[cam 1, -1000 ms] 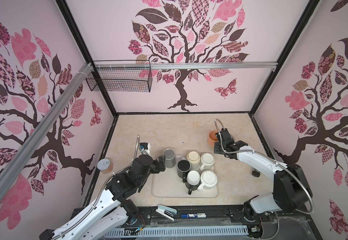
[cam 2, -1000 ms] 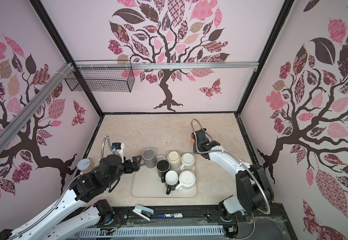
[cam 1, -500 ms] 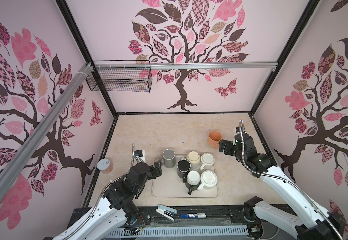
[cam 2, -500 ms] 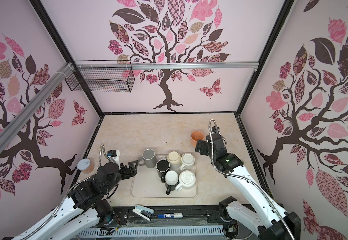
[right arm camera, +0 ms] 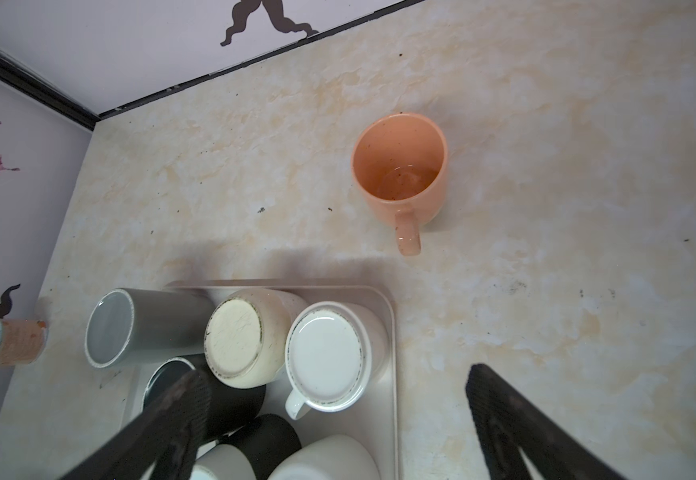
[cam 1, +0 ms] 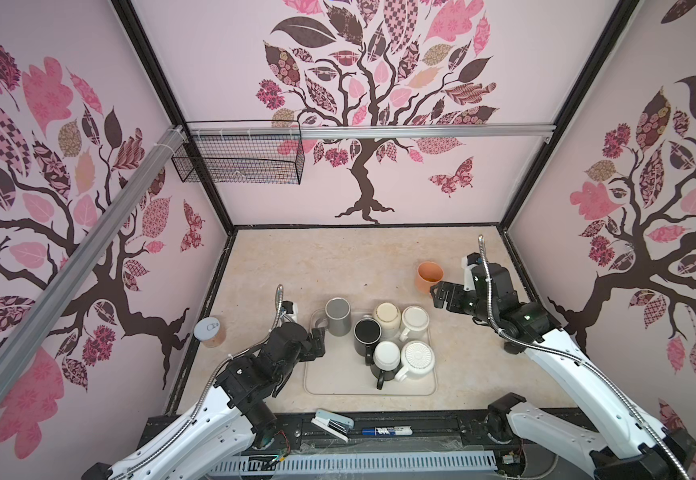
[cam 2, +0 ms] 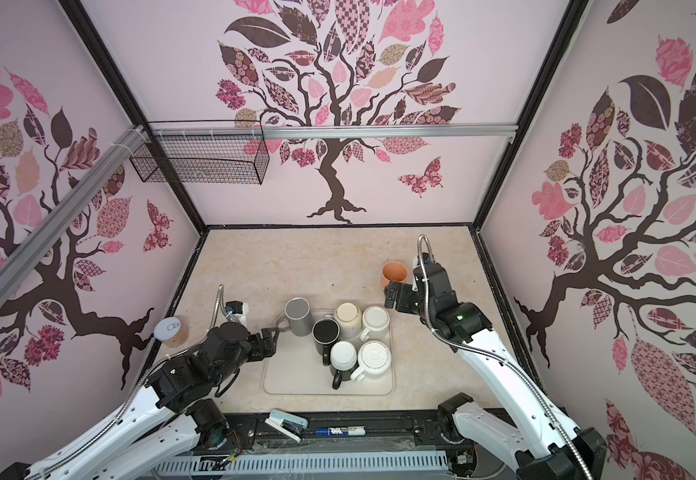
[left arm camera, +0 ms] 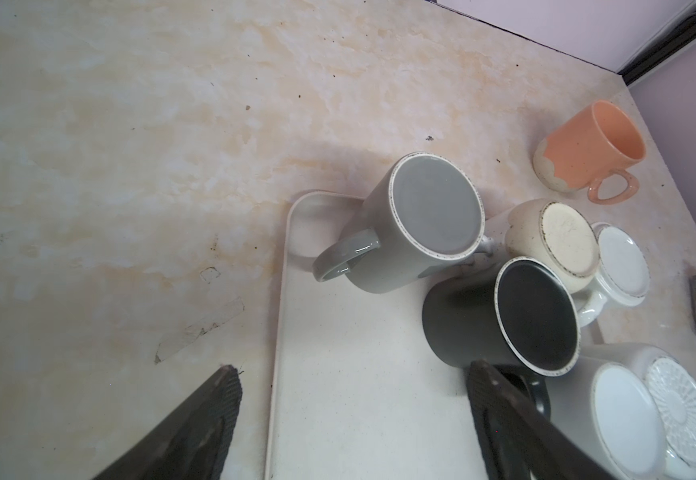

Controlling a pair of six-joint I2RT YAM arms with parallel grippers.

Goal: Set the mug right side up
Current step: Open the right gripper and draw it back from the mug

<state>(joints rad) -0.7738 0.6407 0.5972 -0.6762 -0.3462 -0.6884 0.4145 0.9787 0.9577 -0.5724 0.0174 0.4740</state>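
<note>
2 end effectors [left arm camera: 352, 369] [right arm camera: 336, 371], spread wide, empty

Left arm [cam 1: 213, 419] reaches in low from the near-left side of the tray [cam 1: 338, 380]. The left gripper [cam 1: 318, 343] hangs over the tray's left rim, jaws apart and empty, one finger on either side of the rim. Right arm [cam 1: 566, 365] is bent at the elbow, with the right gripper [cam 1: 437, 294] off the tray's far-right corner, jaws spread wide, holding nothing.

pink tree-print walls [cam 1: 421, 199] — beige marbled tabletop [cam 1: 338, 257]
</note>
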